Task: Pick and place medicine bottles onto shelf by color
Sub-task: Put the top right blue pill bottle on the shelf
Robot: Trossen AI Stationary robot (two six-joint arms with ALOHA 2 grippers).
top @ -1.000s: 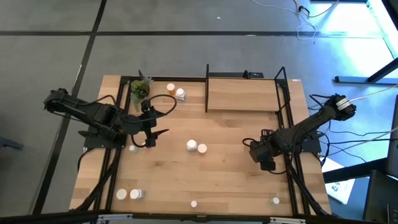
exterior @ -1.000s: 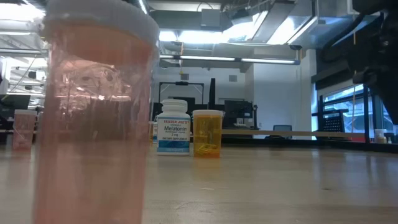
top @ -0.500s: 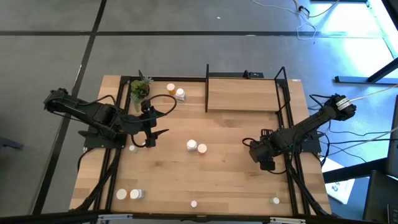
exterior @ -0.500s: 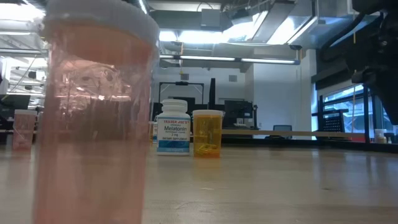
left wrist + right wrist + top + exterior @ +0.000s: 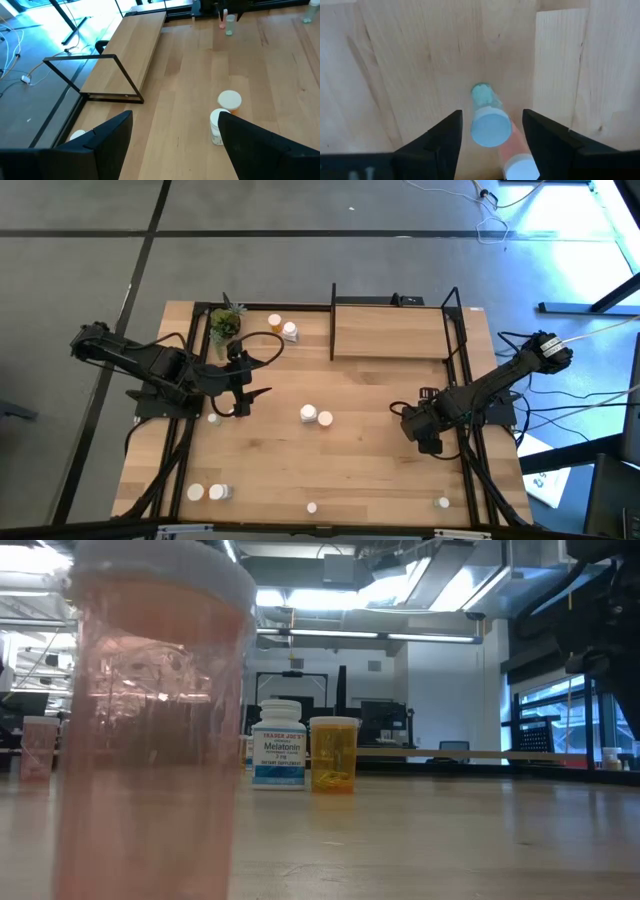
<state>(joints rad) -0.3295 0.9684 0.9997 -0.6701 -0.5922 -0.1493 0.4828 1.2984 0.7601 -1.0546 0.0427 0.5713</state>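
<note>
Our right gripper (image 5: 490,135) is down over the right side of the table (image 5: 360,470), fingers pointing at the wood, with two small bottles standing between its jaws. The pale green bottle (image 5: 487,117) sits centred in the gap; a pinkish bottle (image 5: 515,155) stands just beside it, nearer the wrist. The jaws are spread with daylight on both sides of the green cap, so nothing is gripped yet.

We judge these bottles very light, stiff plastic and smooth-walled, so a gentle squeeze should hold one, but they will tip or skate at a nudge. We should take the green one across its body just under the cap, square to the fingers. The pink neighbour is close enough that a closing finger could knock it over.

Our left gripper (image 5: 172,135) waits over the left side, jaws parted and empty, looking toward the white bottle (image 5: 218,127) and the orange bottle (image 5: 230,101) in mid-table.

The shelf (image 5: 390,330) stands at the far edge, its board bare. More bottles are scattered by the plant (image 5: 226,323) and along the near edge.
</note>
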